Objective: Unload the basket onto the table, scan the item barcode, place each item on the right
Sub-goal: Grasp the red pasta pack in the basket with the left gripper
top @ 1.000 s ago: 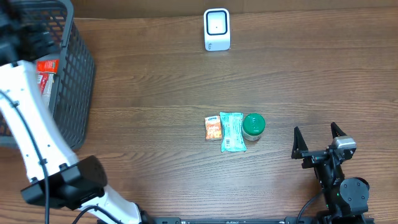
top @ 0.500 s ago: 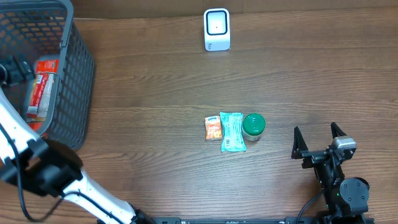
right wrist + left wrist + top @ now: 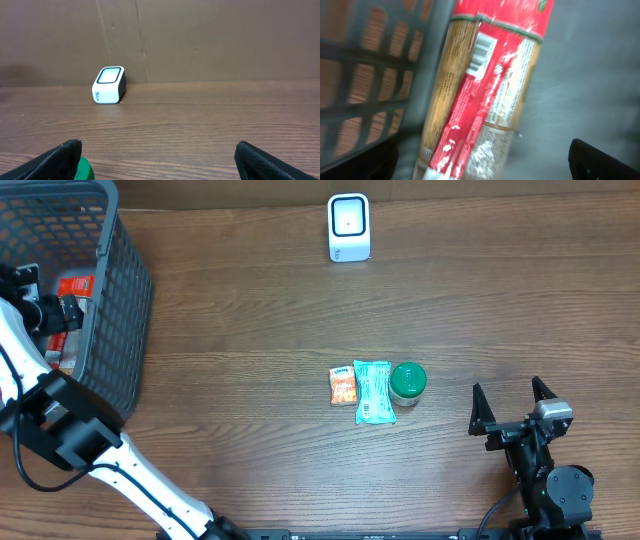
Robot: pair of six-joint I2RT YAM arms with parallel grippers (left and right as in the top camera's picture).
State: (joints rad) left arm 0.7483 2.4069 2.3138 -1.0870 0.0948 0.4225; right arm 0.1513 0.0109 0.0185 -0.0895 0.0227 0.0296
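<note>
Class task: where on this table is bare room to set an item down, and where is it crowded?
Bare wood between scanner and packets, and between basket and packets. Crowded: packets beside the jar.

Table (image 3: pixel 250 320) w/ basket (image 3: pixel 125 310), scanner (image 3: pixel 349 227), orange pkt (image 3: pixel 343 386), teal pkt (image 3: pixel 374 392), jar (image 3: pixel 408 382).

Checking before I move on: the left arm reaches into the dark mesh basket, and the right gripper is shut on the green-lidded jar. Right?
No: the overhead view shows the right gripper open and empty, apart from the green-lidded jar. The left arm does reach into the dark mesh basket.
</note>
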